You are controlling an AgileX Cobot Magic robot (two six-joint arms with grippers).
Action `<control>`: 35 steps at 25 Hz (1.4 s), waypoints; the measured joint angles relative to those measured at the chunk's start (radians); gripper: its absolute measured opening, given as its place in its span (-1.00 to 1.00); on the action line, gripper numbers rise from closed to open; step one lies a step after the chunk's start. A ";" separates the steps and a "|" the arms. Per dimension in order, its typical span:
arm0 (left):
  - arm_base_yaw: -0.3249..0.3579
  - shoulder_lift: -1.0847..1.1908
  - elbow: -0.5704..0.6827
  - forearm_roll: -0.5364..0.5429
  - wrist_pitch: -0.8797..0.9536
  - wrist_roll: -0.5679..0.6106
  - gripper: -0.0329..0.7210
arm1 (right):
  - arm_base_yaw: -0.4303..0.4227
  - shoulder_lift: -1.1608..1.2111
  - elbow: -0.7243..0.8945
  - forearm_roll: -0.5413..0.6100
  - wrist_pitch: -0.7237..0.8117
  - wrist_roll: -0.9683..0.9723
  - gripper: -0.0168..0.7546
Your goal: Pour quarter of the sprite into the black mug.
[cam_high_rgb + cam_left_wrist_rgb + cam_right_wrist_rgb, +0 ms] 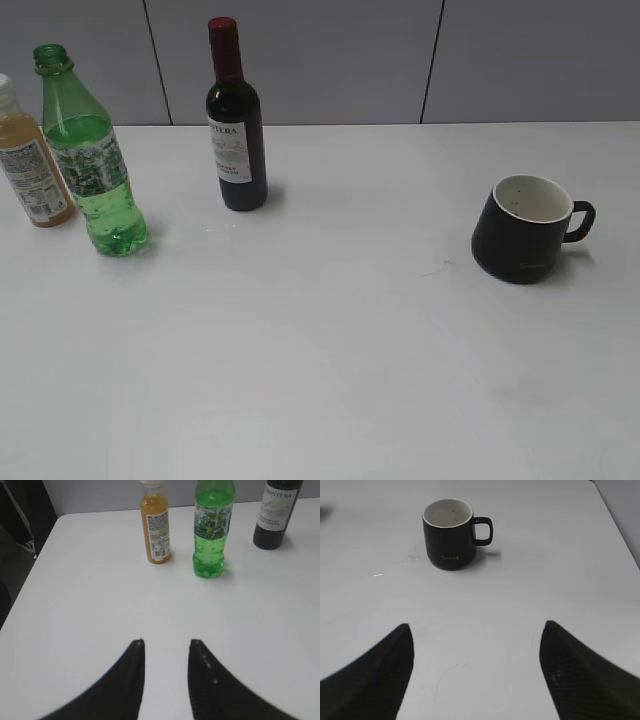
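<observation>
The sprite (92, 165) is a tall green bottle without a cap, upright on the table's left side; the left wrist view shows the sprite (212, 535) well ahead of my left gripper (166, 642), whose fingers stand open with nothing between them. The black mug (527, 228), white inside, stands upright at the right with its handle pointing right. In the right wrist view the black mug (449, 533) is ahead and a little left of my right gripper (477, 627), which is wide open and empty. Neither gripper shows in the exterior view.
An orange-drink bottle (30, 160) stands left of the sprite, well in from the table's left edge (35, 575). A dark wine bottle (235, 125) with a red top stands behind and right of the sprite. The white table (320, 350) runs up to a grey wall.
</observation>
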State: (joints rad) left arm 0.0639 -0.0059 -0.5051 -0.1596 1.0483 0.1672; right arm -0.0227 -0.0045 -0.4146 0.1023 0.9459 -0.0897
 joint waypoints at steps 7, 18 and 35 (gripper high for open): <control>0.000 0.000 0.000 0.000 0.000 0.000 -0.29 | 0.000 0.000 0.000 0.000 0.000 0.000 0.59; 0.000 0.000 0.000 0.000 0.000 0.000 -0.29 | 0.000 0.000 0.000 0.000 0.000 0.000 0.59; 0.000 0.000 0.000 0.000 0.000 0.000 -0.29 | 0.000 0.151 -0.023 0.001 -0.328 0.000 0.59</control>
State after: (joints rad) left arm 0.0639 -0.0059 -0.5051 -0.1596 1.0483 0.1672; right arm -0.0227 0.1464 -0.4372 0.1035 0.6183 -0.0897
